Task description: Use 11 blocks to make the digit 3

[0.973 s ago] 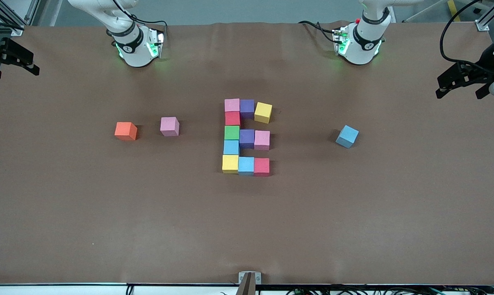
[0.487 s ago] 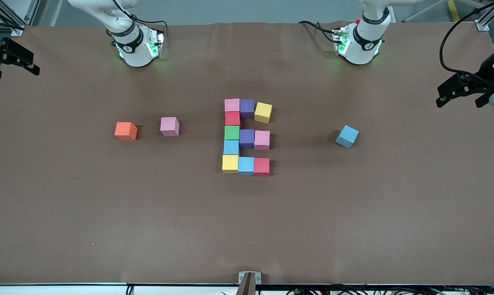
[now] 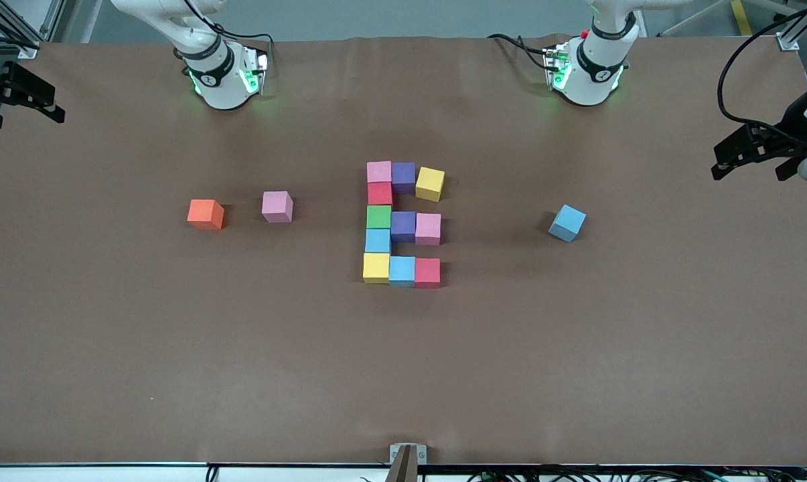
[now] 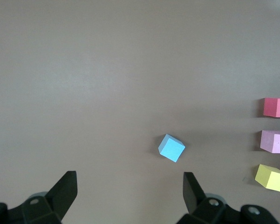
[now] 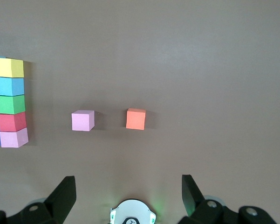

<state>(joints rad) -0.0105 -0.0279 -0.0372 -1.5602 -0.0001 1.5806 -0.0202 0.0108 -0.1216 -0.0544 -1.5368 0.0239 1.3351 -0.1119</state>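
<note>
Mid-table, several blocks sit packed together: a column from pink [image 3: 378, 171] through red, green [image 3: 378, 216] and light blue to yellow [image 3: 376, 267], with three short rows branching toward the left arm's end, ending in yellow [image 3: 430, 183], pink [image 3: 428, 228] and red [image 3: 427, 272]. A loose pink block [image 3: 277, 206] lies toward the right arm's end and a loose light blue block [image 3: 567, 222] toward the left arm's end. My left gripper [image 3: 751, 164] hangs open and empty over its end of the table, looking at the light blue block [image 4: 171, 148]. My right gripper [image 3: 27, 115] waits open and empty over its end.
An orange cube [image 3: 205, 214] lies beside the loose pink block, closer to the right arm's end; the right wrist view shows both, orange cube [image 5: 135, 119] and pink block [image 5: 83, 120]. The arm bases [image 3: 226, 77] stand along the back edge.
My left gripper has drifted a little at its end of the table. The blocks and the right arm have not moved.
</note>
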